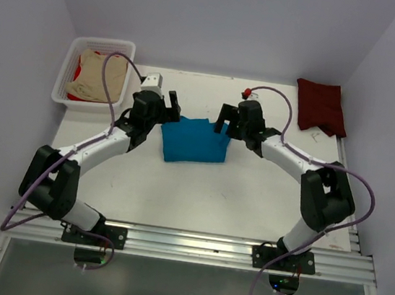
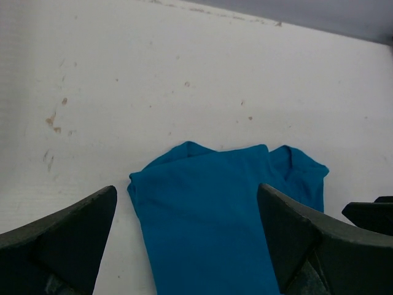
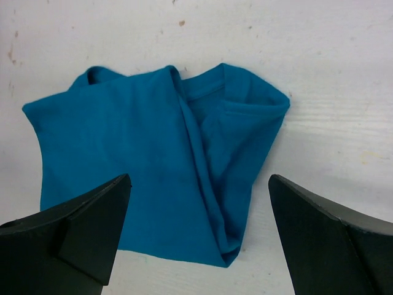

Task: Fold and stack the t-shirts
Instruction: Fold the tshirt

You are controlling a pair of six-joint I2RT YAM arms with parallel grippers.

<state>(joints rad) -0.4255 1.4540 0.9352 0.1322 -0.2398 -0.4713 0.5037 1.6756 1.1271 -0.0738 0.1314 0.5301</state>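
Top external view: the teal-blue t-shirt [image 1: 193,141] lies folded into a compact rectangle at the centre of the surface [image 1: 198,198], between the two arms. The left gripper [image 2: 187,196] and the right gripper [image 3: 199,178] are positioned over its left and right edges respectively. Both have their fingers spread wide and carry nothing. The right wrist view shows the fold is not flat: one layer overlaps another along a raised ridge, and the sleeve and collar end is bunched and loose. The dark maroon t-shirt [image 1: 322,106] lies folded at the far right corner, well apart. The beige t-shirt [image 1: 97,76] and a red one [image 1: 76,93] remain in the white basket [image 1: 98,42] at the far left. Probable fault from this state: if either gripper pinches the top layer only, lifting would pull the fold open. Uneven lift between the two arms would let the bundle sag and spill. A loose edge could also trail during transfer to the stack.
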